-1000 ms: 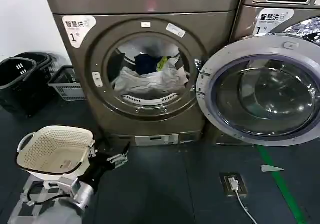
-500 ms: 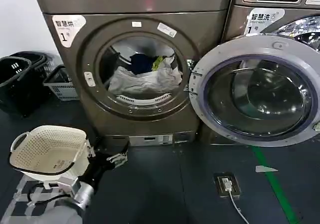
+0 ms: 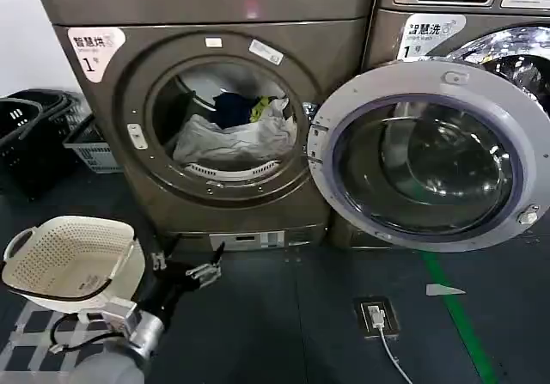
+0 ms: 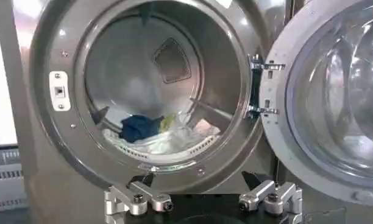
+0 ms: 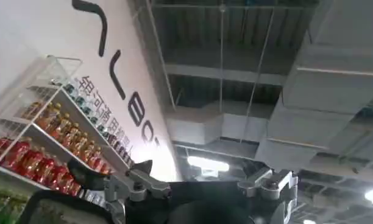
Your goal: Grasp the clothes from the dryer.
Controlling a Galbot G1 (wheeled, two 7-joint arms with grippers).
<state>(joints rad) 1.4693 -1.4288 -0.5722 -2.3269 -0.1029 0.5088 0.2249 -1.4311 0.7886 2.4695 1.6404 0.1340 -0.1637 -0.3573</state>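
**A:** where's the laundry sitting right now?

**B:** The clothes (image 3: 230, 135) are lying low inside the dryer (image 3: 206, 109) drum, around 6 o'clock of the round opening. The pale sheet-like piece is stretching its long axis sideways across the drum, 9 to 3, with a dark blue item (image 4: 139, 126) and a yellow-green bit poking up behind it toward 12. The door (image 3: 425, 156) is hanging wide open at 3 o'clock of the opening, its inner side facing out.

**A:** and the arms?

**B:** The left tool (image 3: 185, 268) is hovering well above the floor at 6 o'clock of the dryer, well apart from the clothes, pointing at the drum. Its fingers (image 4: 136, 199) are spreading wide, released, grasping nothing. A cream basket (image 3: 69, 259) is sitting at 9 o'clock of that tool. The right tool (image 5: 202, 182) is aiming up at a ceiling, fingers also spread, nothing in them.
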